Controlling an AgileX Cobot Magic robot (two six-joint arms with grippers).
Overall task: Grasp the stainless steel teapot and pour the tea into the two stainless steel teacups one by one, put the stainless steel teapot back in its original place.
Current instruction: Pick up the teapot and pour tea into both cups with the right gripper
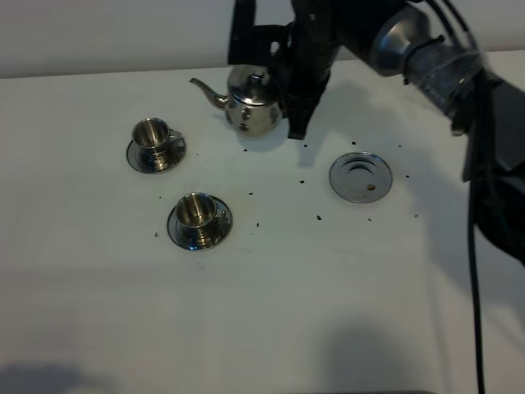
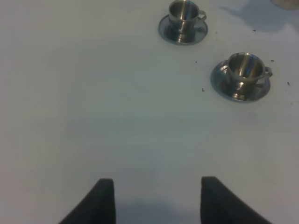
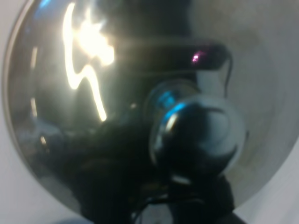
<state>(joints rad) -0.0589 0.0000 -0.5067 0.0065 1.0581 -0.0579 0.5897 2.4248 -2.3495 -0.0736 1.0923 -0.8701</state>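
The stainless steel teapot [image 1: 250, 105] is held upright in the air over the back of the white table, spout pointing left. My right gripper [image 1: 295, 115] is shut at the pot's handle side, and the handle itself is hidden behind it. The right wrist view is filled by the teapot's domed lid [image 3: 93, 93] and its knob [image 3: 198, 135]. Two stainless steel teacups sit on saucers to the left, one further back [image 1: 152, 135] [image 2: 183, 14] and one nearer [image 1: 196, 212] [image 2: 243, 67]. The bare round steel disc [image 1: 361, 176] lies to the right of the pot. My left gripper [image 2: 156, 200] is open over bare table, well short of the cups.
Small dark specks [image 1: 318, 217] are scattered over the white table [image 1: 271, 312] between the cups and the disc. The right arm and its black cable [image 1: 474, 271] run down the right side.
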